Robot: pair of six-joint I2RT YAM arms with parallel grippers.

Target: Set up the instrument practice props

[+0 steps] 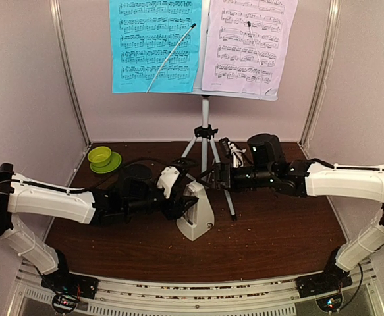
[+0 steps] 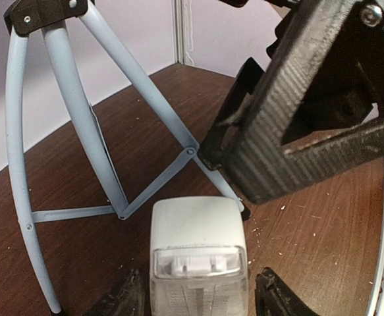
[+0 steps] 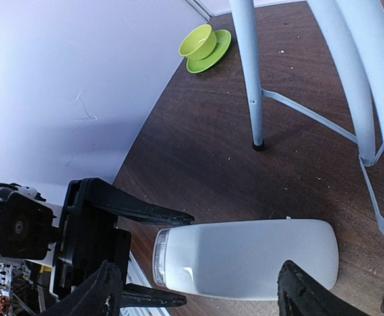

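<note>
Props are counted: one small cream pyramid metronome [image 1: 195,212] is stood on the dark wooden tabletop [image 1: 277,230], just beside one white metal music stand with silver tripod [image 1: 205,115]. One cyan sheet-music page [image 1: 155,43] and one lilac sheet-music page [image 1: 247,39] are carried on it. The metronome is straddled, ungripped, by the released left end effector [image 2: 198,299]; the right end effector [image 3: 205,296] is held released beside it.

The cyan sheet-music page [image 1: 153,45] and lilac sheet-music page [image 1: 249,43] run off the top edge and cover most of the white metal music stand [image 1: 231,94]. The left wrist view's bottom edge cuts off the small cream pyramid metronome [image 2: 198,257] and shows only the fingertips of the left hand [image 2: 199,297].
</note>
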